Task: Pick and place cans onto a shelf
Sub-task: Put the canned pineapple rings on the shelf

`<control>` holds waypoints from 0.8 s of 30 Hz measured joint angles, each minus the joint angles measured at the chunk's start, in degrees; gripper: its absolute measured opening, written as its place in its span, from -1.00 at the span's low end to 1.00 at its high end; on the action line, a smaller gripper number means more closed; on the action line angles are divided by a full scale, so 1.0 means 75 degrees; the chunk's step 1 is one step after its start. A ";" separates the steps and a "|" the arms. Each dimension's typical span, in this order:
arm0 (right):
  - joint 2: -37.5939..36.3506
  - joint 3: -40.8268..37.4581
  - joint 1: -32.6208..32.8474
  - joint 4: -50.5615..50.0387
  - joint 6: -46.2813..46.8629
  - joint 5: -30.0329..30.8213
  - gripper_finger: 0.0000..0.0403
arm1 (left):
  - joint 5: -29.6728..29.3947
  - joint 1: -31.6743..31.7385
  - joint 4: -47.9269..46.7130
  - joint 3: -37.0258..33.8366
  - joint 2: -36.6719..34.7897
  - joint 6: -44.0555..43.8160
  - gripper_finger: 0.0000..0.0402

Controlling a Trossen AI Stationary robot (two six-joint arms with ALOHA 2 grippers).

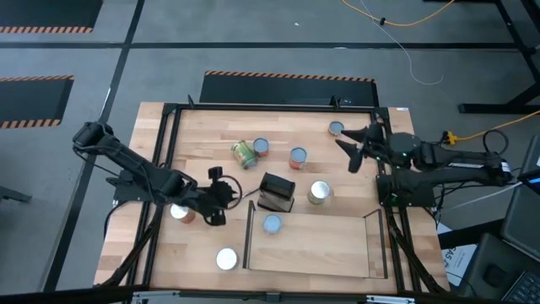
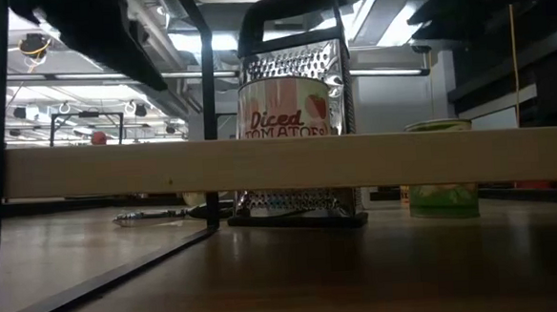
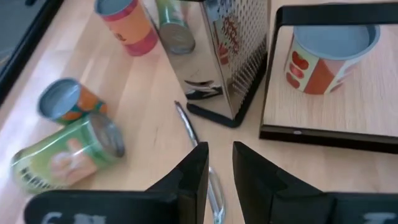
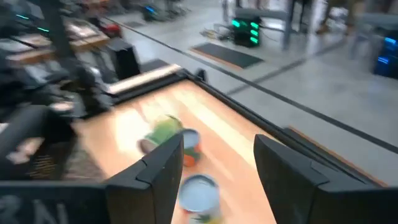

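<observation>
- The left gripper sits in the left middle of the high view, well above the counter; the wrist view shows its fingers a narrow gap apart with nothing clearly between them, and a thin metal utensil lies on the wood just ahead.
- The right gripper hovers at the upper right of the high view, fingers spread wide and empty, above a blue-topped can.
- The shelf lies in the lower centre of the high view, with one pale-blue-topped can standing at its upper left corner.
- A box grater stands just above the shelf's left end.
- Off the shelf: a green can lies on its side in the upper centre, touching or just beside an upright can; further cans stand at and.
- A can stands close under the left arm, and a white-topped can sits in the lower left.
</observation>
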 joint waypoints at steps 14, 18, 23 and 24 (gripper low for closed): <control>0.2042 0.0413 -0.3403 -0.1006 0.0376 -0.1715 -0.01 | 0.0694 0.0705 0.1306 -0.0611 -0.0001 0.0740 -0.67; 0.2767 0.0413 -0.4094 -0.0997 0.0355 -0.2230 -0.01 | 0.0702 0.0705 0.1303 -0.0611 -0.0001 0.0740 -0.67; 0.3509 0.0413 -0.4608 -0.0953 0.0142 -0.2635 -0.01 | 0.0700 0.0705 0.1303 -0.0611 -0.0001 0.0740 -0.67; 0.3635 0.0413 -0.4665 -0.0952 0.0144 -0.2682 -0.01 | 0.0700 0.0705 0.1303 -0.0611 -0.0001 0.0740 -0.67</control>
